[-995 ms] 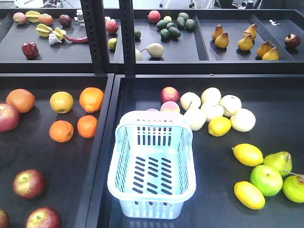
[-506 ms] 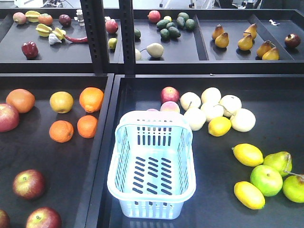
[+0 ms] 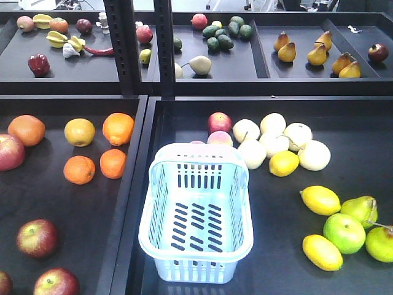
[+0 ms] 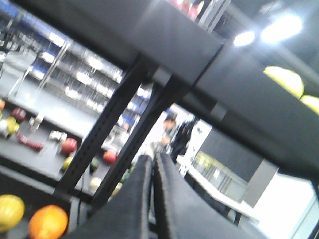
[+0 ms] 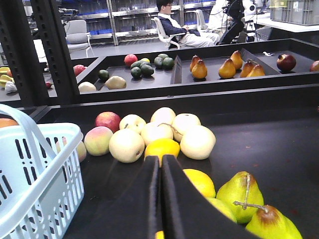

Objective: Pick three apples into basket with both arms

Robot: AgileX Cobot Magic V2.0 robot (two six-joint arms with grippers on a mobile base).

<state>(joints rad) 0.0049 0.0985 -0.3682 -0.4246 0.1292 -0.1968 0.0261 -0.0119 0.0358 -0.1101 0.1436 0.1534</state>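
Note:
Three dark red apples lie in the left tray's near corner: one, one, and one cut off by the frame edge. The pale blue basket stands empty in the right tray, and its far right corner shows at the left of the right wrist view. Neither arm appears in the front view. My left gripper is shut and empty, pointing up at the shelf uprights in a blurred, tilted view. My right gripper is shut and empty, low over the right tray, just right of the basket.
A larger red apple and oranges lie in the left tray. Pale round fruit, lemons and green pears crowd the right tray. A black upright and a raised back shelf stand behind.

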